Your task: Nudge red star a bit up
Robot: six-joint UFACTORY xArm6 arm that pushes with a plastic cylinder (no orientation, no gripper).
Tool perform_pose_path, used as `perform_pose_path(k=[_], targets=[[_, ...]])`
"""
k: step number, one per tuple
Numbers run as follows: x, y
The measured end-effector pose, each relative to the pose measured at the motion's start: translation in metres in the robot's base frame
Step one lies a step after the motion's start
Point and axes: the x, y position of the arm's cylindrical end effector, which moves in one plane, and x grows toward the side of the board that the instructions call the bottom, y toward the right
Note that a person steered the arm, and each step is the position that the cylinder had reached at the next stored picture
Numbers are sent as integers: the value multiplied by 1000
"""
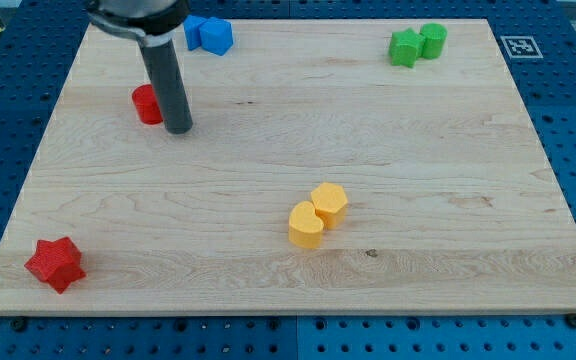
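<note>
Near the board's bottom-left corner sits the red star (55, 264), lying flat, points intact, nothing touching it. Mid-board, toward the bottom edge, two yellow blocks (317, 213) touch each other. My tip (178, 129) is down near the top-left corner, just right of a second red block (147, 104), shape unclear. So the star lies well apart from the tip, toward the view's bottom and left. No pincer on this rod, so no open or closed state to tell. Judgement: tip must get below the star before pushing up.
</note>
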Motion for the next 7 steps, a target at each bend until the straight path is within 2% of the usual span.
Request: perform_pose_path(k=[4, 7], targets=[[135, -3], [172, -36]])
